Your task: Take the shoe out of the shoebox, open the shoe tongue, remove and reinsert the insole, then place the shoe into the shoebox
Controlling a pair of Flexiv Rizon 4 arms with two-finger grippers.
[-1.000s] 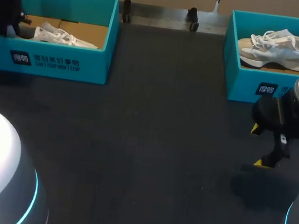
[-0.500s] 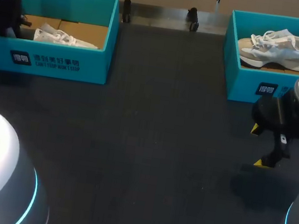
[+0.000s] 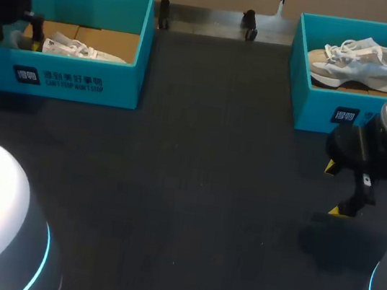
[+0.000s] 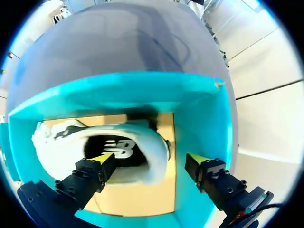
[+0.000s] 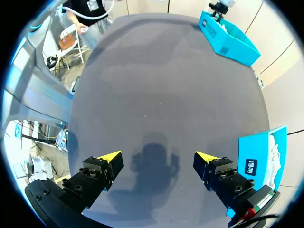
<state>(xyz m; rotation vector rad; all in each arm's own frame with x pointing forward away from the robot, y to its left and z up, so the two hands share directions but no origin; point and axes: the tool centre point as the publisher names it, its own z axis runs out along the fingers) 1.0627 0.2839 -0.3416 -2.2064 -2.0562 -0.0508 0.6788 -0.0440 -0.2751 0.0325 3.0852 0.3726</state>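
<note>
- Left claw (image 4: 151,164): fingers spread wide, nothing gripped. It hangs low inside the left shoebox (image 3: 79,80), at the box's outer end.
- Shoe (image 4: 118,147): white, on the box's cardboard floor, opening turned up toward the claw, dark insole showing. The heel end sits under and between the open fingers, with one finger over the collar. Cannot tell if either finger touches.
- Right claw (image 3: 334,188): also wide and empty, above the bare worktop (image 3: 191,210), just in front of the right shoebox (image 3: 315,108), which holds a second shoe (image 3: 358,64).
- Progress: all but done, judging by the layout. The shoe is back in its box. Tongue, insole out and in, and return to the box are all done.
- Step in hand, likely: letting go of the heel to back away.
</note>
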